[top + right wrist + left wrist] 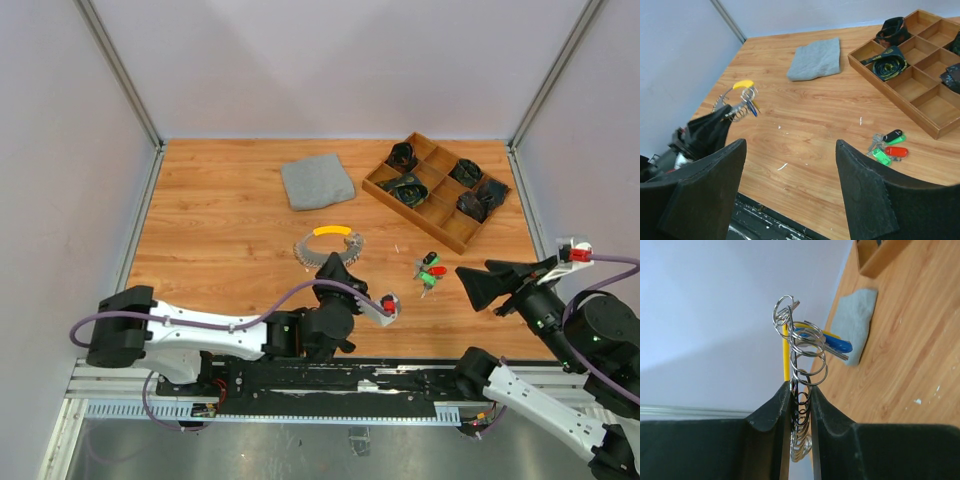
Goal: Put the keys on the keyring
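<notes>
My left gripper is shut on the keyring, a silvery coiled loop with a yellow segment, held well above the table. In the left wrist view the coils run up between the two black fingers, and a blue-headed key hangs on the ring. The other keys, with green, red and black heads, lie bunched on the wood to the right. My right gripper hovers just right of them, open and holding nothing. The right wrist view shows the bunch ahead of its right finger and the keyring far left.
A folded grey cloth lies at the back centre. A wooden divided tray with dark rolled items stands at the back right. White walls and metal frame posts enclose the table. Small white specks dot the wood.
</notes>
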### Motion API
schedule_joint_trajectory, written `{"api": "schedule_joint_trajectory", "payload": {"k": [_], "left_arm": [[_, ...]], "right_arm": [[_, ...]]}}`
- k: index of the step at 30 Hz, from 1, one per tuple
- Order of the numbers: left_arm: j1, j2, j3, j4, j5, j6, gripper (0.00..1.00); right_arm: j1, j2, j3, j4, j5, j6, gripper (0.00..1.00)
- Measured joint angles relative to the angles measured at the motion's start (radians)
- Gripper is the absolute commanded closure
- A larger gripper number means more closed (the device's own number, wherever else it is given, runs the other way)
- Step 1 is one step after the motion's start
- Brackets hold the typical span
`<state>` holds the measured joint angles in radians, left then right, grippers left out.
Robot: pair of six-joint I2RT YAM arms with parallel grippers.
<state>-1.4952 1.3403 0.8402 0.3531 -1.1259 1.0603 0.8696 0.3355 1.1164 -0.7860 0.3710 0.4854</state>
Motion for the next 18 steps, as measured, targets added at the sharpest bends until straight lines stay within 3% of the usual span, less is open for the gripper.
{"api": "schedule_joint_trajectory", "payload": {"k": [7, 12, 18], "left_arm": [[-0.008, 0.122, -0.039, -0.032, -0.055, 0.056, 0.99], [-0.030, 0.065, 0.110, -0.219, 0.023, -0.158, 0.99], [-0.070, -0.098, 0.125, -0.191, 0.097, -0.246, 1.00]], "right_arm": [[0.000, -0.023, 0.001, -0.019, 0.032, -0.004, 0.27], [0.000, -0.021, 0.001, -0.031, 0.033, -0.004, 0.27], [0.000, 0.023, 0.023, -0.043, -0.031, -0.040, 0.29]]}}
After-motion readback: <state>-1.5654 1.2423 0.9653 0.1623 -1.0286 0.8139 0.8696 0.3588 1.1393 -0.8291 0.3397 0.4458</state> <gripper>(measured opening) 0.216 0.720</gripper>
